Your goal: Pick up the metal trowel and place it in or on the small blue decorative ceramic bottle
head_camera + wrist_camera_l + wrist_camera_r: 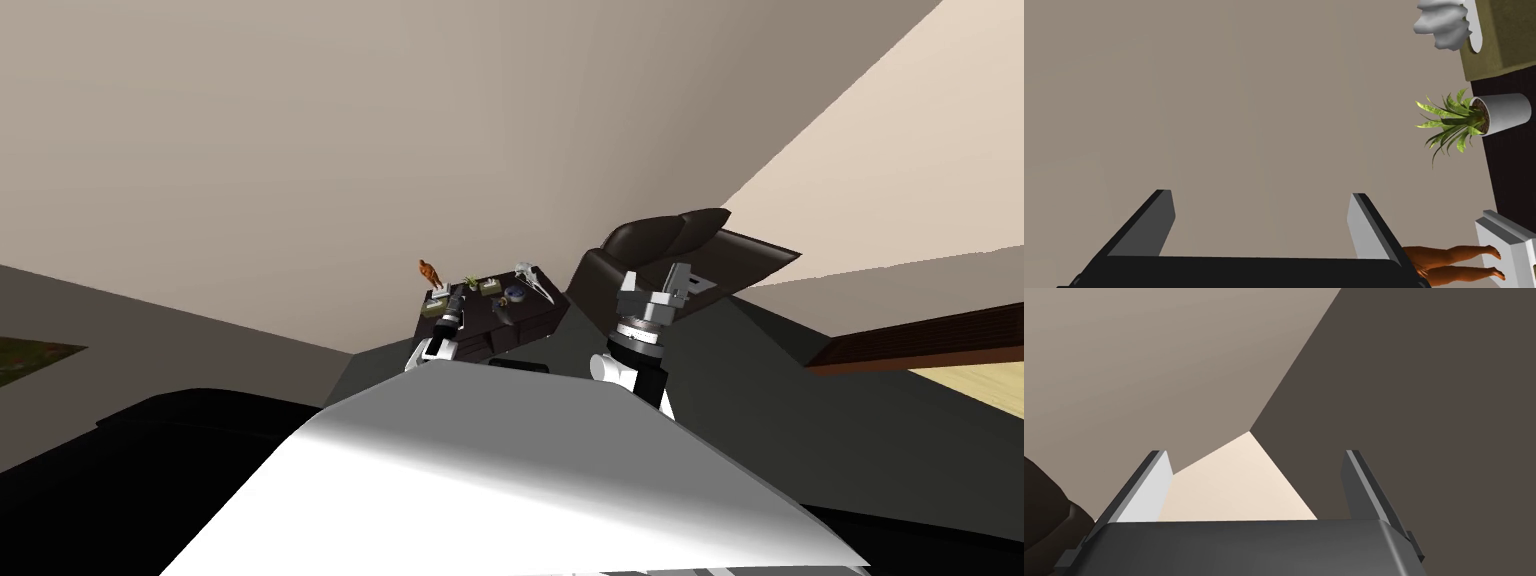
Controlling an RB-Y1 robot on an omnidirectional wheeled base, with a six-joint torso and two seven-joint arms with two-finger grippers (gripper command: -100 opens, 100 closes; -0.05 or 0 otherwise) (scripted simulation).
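Note:
A small dark cabinet (520, 322) stands against the wall ahead. On its top lie a pale grey metal trowel (533, 280) at the right end and a small blue bottle (515, 293) just beside it. My left gripper (457, 296) reaches over the cabinet's left end, near an orange figurine (429, 270). In the left wrist view the left gripper (1261, 192) is open and holds nothing, facing the beige wall. My right gripper (655, 277) is raised beside a dark armchair, and the right wrist view shows the right gripper (1255, 450) open and holding nothing.
Beside the left hand stand a potted plant (1499, 115), an olive tissue box (1499, 45) and the orange figurine (1454, 262) on a white base (1509, 245). A dark armchair (670, 240) sits right of the cabinet. A dark grey rug (800, 400) covers the floor.

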